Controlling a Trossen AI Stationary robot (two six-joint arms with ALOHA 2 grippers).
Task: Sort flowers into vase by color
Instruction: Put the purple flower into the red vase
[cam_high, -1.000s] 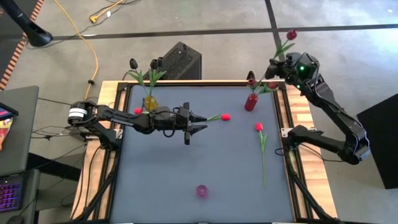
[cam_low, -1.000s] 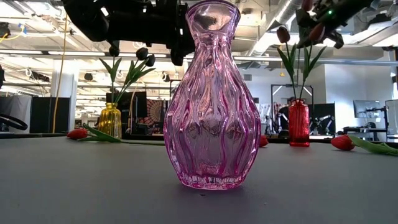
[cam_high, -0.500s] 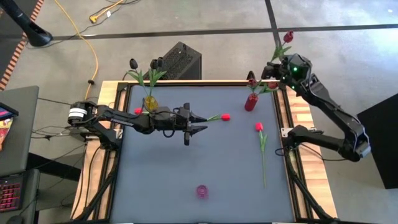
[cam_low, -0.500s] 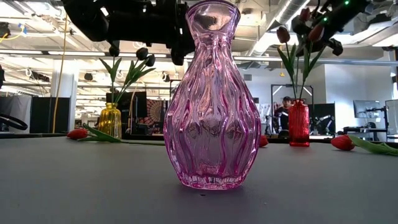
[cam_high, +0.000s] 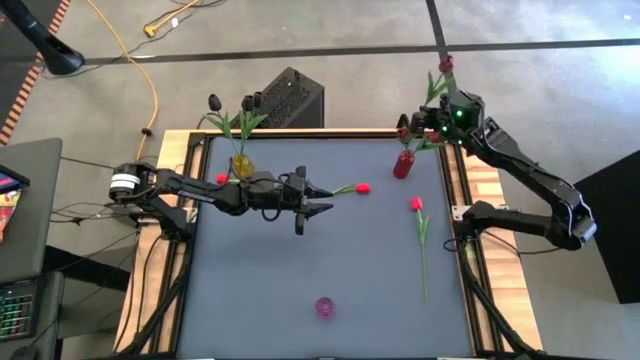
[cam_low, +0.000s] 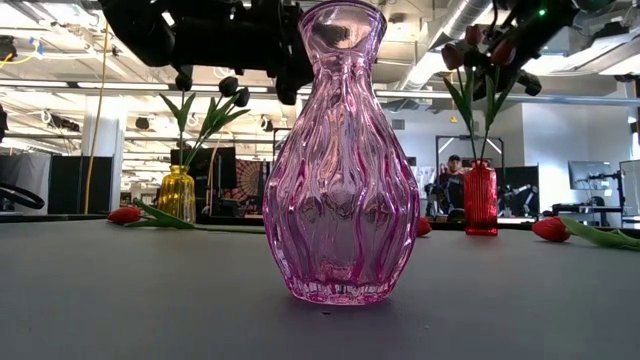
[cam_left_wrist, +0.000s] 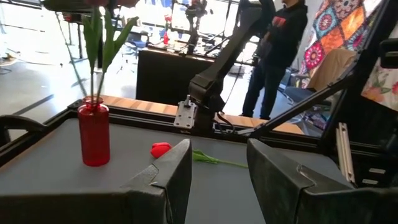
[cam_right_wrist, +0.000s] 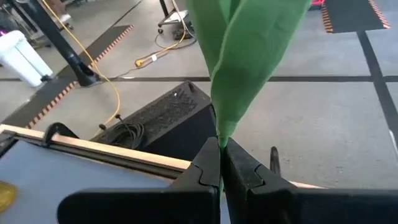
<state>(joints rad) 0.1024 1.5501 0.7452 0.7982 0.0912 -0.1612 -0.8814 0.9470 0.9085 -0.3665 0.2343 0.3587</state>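
We see a dark crimson tulip (cam_high: 445, 64) with a thin green stem and broad leaf, pinched at the stem in our right gripper (cam_high: 437, 112), whose fingers are pressed together on it. It hangs above the table's (cam_high: 330, 250) far right corner, right over the red vase (cam_high: 403, 164), which already holds a dark-headed stem. The yellow vase (cam_high: 241, 165) near the far left edge carries near-black tulips (cam_high: 250, 102). Three bright red tulips lie flat: one (cam_high: 419, 228) along the right side, one (cam_high: 356, 187) just ahead of our left gripper (cam_high: 322, 196), and one (cam_high: 222, 178) beside the yellow vase.

Our left gripper hovers over the table's middle with its fingers apart, holding nothing. The near half of the table is open apart from the pink vase (cam_high: 324, 307) standing close to the near edge. A black box (cam_high: 290, 98) sits just beyond the far rim, and a person (cam_left_wrist: 280, 43) stands in the room behind.
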